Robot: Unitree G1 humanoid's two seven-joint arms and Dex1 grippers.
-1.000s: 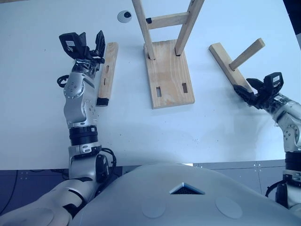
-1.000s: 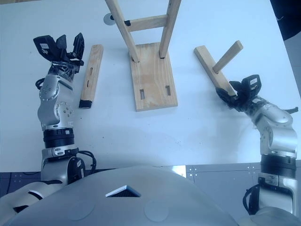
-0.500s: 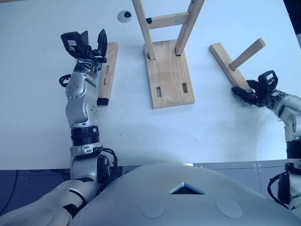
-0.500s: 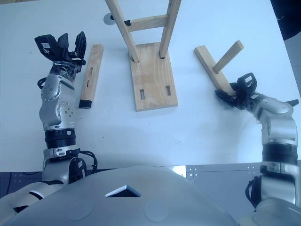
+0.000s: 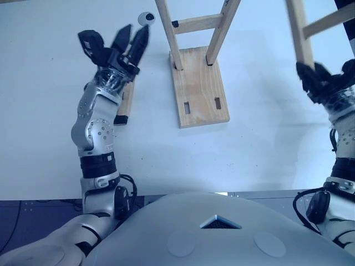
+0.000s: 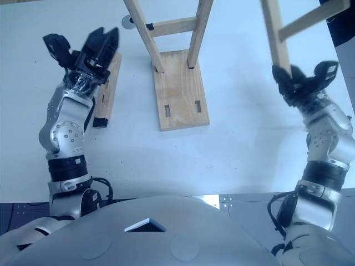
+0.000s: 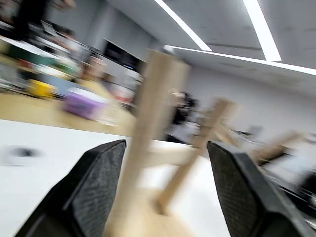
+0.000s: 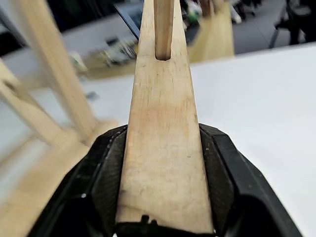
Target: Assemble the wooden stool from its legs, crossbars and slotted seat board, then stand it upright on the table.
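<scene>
The slotted seat board lies flat mid-table, with two legs joined by a crossbar standing in its far slots. My right gripper is shut on a third leg, held nearly level off the table on the right, its crossbar sticking up. In the right wrist view both pads clamp that leg. A loose leg lies on the table left of the board. My left gripper hovers open above its far end, its fingers partly spread.
A small grey disc is set into the table behind the left gripper. The seat board's two near slots hold nothing. Bare white table stretches between the board and the right arm.
The right gripper closed on the leg with its crossbar and lifted it off the table, still nearly level. The left gripper rose and tilted toward the centre, off the loose leg.
</scene>
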